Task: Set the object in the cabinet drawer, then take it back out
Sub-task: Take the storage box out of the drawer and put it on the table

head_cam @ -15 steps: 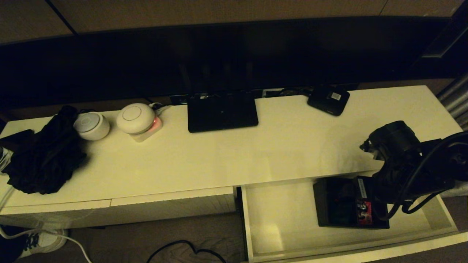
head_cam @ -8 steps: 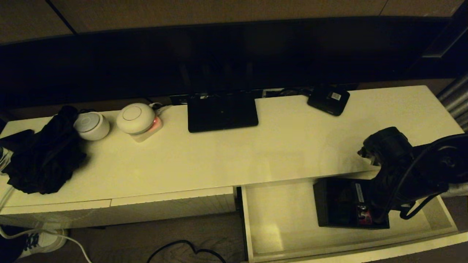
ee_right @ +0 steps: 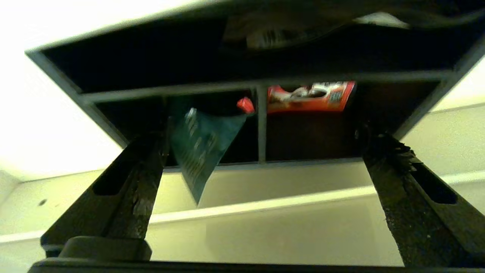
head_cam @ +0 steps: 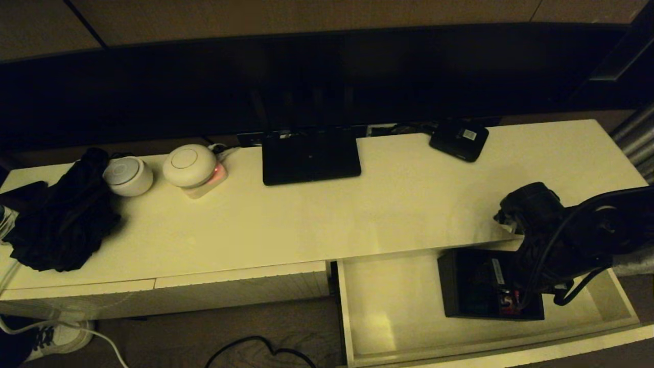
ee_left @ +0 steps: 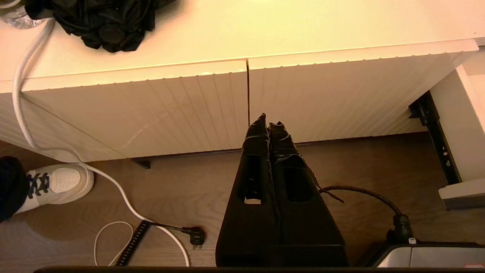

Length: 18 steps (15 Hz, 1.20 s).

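The object [head_cam: 472, 283], a black open-top box with dividers, sits in the middle of the pulled-out cabinet drawer [head_cam: 393, 306]. My right gripper [head_cam: 518, 294] reaches down over the box's right end and is open. In the right wrist view its two fingers stand wide apart at either side of the box [ee_right: 261, 85], tips at the near wall, right gripper [ee_right: 261, 138]. A red and white packet [ee_right: 308, 98] and a teal packet [ee_right: 199, 148] show in the compartments. My left gripper [ee_left: 269, 123] hangs shut and empty, low before the closed drawer fronts.
On the cabinet top stand a black router [head_cam: 310, 156], a small flat black device [head_cam: 459, 139], two white round devices [head_cam: 127, 175] [head_cam: 190, 165] and a black cloth [head_cam: 61, 214]. White cable [ee_left: 113, 189] and a shoe [ee_left: 57, 184] lie on the floor.
My right arm has come lower and a little leftward onto the box's right end, covering more of the red packet. The box has not moved.
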Motion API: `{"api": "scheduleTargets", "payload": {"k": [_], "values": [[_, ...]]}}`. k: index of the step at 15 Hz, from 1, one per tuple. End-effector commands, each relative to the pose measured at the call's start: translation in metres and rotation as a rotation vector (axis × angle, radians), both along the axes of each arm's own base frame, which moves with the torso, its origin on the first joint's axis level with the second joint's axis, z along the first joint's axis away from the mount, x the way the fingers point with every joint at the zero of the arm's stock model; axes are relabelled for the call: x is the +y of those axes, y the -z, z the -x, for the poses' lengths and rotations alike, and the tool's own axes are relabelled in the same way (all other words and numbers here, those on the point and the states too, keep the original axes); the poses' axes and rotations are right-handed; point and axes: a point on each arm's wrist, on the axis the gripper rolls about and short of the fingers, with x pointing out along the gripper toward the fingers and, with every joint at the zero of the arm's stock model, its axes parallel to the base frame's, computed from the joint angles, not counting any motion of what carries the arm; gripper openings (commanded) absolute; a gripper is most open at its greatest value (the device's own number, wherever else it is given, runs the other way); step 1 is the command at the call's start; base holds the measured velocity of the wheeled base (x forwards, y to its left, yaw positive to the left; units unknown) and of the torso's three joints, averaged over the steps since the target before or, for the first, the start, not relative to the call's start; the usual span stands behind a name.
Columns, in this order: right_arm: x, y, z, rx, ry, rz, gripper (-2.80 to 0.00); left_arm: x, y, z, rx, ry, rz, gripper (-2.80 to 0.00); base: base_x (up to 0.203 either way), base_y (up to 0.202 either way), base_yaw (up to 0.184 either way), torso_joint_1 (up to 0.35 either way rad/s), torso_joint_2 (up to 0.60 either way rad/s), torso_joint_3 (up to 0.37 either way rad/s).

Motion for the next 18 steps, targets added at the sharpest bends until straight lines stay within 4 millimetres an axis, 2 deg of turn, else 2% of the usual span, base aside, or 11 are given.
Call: {"api": "scheduleTargets", "payload": {"k": [1,6,14,18], "values": [[0.001,0.010,-0.005,0.024,-0.002,0.009,0.00,0.000,0.001,0.000,0.003,-0.001,0.000,-2.80,0.000,0.000,0.000,0.000,0.00,0.000],[0.003,0.015,-0.017,0.006,-0.009,0.010,0.00,0.000,0.001,0.000,0.003,-0.001,0.000,-2.80,0.000,0.000,0.000,0.000,0.00,0.000],[0.004,0.024,-0.020,0.023,-0.021,0.026,0.00,0.000,0.001,0.000,0.003,0.000,0.000,-2.80,0.000,0.000,0.000,0.000,0.00,0.000],[0.004,0.015,-0.014,-0.002,-0.021,0.023,0.00,0.000,0.001,0.000,0.003,-0.001,0.000,-2.80,0.000,0.000,0.000,0.000,0.00,0.000]]}}
